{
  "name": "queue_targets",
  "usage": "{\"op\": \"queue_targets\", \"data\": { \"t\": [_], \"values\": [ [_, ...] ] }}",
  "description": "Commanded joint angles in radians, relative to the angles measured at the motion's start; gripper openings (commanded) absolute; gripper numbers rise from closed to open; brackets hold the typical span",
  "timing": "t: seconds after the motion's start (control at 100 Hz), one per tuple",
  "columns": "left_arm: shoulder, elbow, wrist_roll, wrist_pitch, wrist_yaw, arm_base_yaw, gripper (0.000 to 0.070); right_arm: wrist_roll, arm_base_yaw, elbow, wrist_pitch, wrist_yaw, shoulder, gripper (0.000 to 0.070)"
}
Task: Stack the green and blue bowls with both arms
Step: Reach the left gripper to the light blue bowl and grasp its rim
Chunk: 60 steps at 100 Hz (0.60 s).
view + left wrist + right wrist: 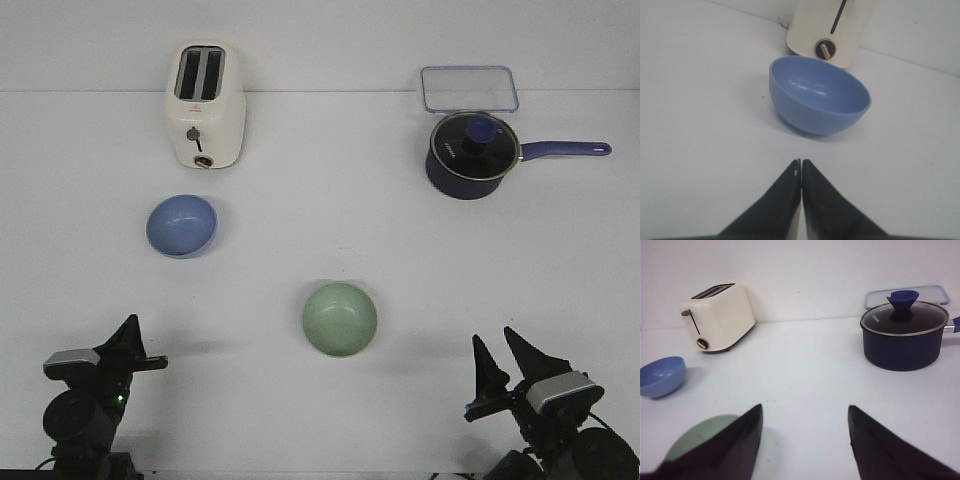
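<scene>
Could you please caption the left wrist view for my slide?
Closed left end effector faces the empty blue bowl before the toaster.

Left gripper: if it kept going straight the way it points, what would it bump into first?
Probably the blue bowl. The left gripper, jaws shut, points right at it in the left wrist view, with only bare table between. The toaster stands behind the bowl.

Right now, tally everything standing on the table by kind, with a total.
Bowls: 2, the blue bowl and the green bowl
Toasters: 1, the cream toaster
Saucepans: 1, the navy saucepan with its glass lid on
Clear container lids: 1, the clear lid behind the saucepan
Total: 5
</scene>
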Motion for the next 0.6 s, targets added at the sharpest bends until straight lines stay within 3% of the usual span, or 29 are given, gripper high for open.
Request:
{"op": "queue_targets", "data": {
  "t": [0.0,0.15,0.2,0.27,0.32,0.36,0.5,0.59],
  "values": [
    [0.039,0.114,-0.027,-0.027,0.000,-0.002,0.0010,-0.006,0.007,0.006,0.010,0.000,0.001,0.0347],
    [0.220,0.326,-0.018,-0.169,0.002,-0.002,0.0013,-0.008,0.007,0.006,0.010,0.000,0.001,0.0347],
    [0.285,0.388,-0.003,-0.206,0.002,-0.002,0.0046,-0.008,0.008,0.006,0.010,0.000,0.001,0.0347],
    [0.366,0.463,0.029,-0.241,0.002,-0.002,0.0294,-0.008,0.007,0.006,0.010,0.000,0.001,0.0347],
    [0.426,0.512,0.042,-0.257,0.002,-0.002,0.0557,-0.008,0.007,0.006,0.010,0.000,0.001,0.0347],
    [0.460,0.538,0.046,-0.265,0.001,-0.002,0.0625,-0.008,0.007,0.006,0.010,0.000,0.001,0.0347],
    [0.605,0.634,0.086,-0.280,0.002,-0.002,0.0541,-0.008,0.007,0.006,0.010,0.000,0.001,0.0347],
    [0.724,0.699,0.092,-0.291,0.004,-0.001,0.0538,-0.008,0.007,0.006,0.010,0.000,0.001,0.0347]
  ]
}}
